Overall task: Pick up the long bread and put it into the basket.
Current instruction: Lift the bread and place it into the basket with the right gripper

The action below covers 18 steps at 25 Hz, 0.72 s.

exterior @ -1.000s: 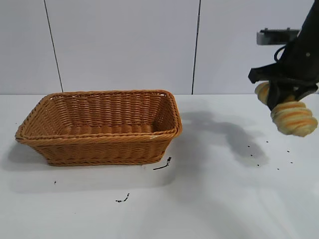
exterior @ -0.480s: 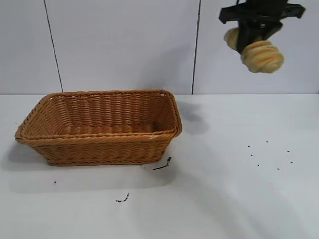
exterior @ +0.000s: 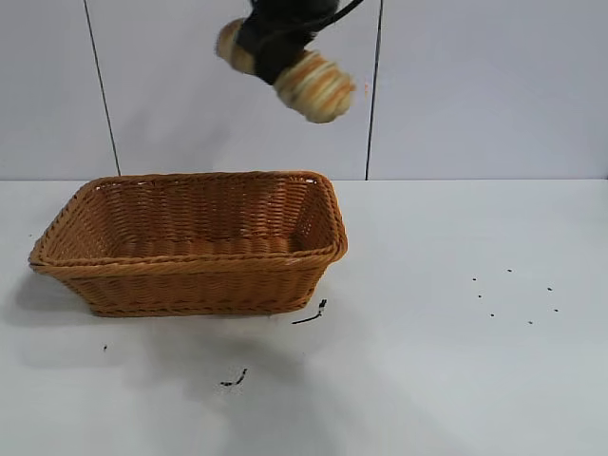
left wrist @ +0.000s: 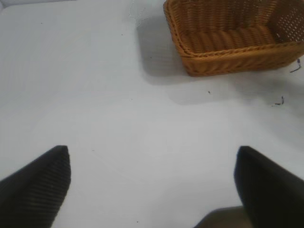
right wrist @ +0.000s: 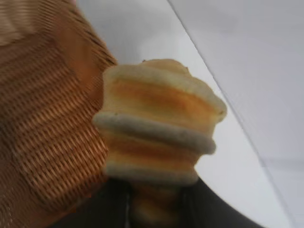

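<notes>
The long bread is a ridged loaf banded pale beige and orange-brown. My right gripper is shut on it and holds it high in the air, above the right half of the wicker basket. In the right wrist view the bread sticks out from between the dark jaws, with the basket's weave to the left of it. My left gripper is open and empty over bare table, off to one side of the basket, and does not show in the exterior view.
The basket stands on a white table in front of a white panelled wall. Small dark crumbs lie by the basket's front right corner, and more specks dot the table at the right.
My right gripper has carried the bread up from low at the right side of the table and across to the left, to a spot high over the basket.
</notes>
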Motion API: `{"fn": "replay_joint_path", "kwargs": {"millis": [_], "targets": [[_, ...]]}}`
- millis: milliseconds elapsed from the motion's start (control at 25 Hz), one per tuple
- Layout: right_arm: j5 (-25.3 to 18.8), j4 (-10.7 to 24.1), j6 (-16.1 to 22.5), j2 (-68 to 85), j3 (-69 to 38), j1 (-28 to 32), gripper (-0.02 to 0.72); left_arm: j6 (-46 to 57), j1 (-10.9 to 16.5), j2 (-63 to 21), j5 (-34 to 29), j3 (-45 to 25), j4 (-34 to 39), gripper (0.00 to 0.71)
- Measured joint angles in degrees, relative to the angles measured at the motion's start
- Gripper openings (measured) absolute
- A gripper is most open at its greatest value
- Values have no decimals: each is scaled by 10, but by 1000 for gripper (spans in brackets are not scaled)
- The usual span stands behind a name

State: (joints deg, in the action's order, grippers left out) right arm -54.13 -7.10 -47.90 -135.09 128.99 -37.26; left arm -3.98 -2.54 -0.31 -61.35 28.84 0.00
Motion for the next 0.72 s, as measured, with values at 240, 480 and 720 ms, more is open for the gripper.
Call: {"fn": "replay_joint_path", "kwargs": {"millis": [240,480,720], "targets": [[37,-17,-66,-69,0,0,134,0,0,0,0,0,0,696],[51,-18,-72,-91,0,0,134,0,0,0,0,0,0,696],[52,-19,-72,-91,0,0,439,0,0,0,0,0,0,696]]}}
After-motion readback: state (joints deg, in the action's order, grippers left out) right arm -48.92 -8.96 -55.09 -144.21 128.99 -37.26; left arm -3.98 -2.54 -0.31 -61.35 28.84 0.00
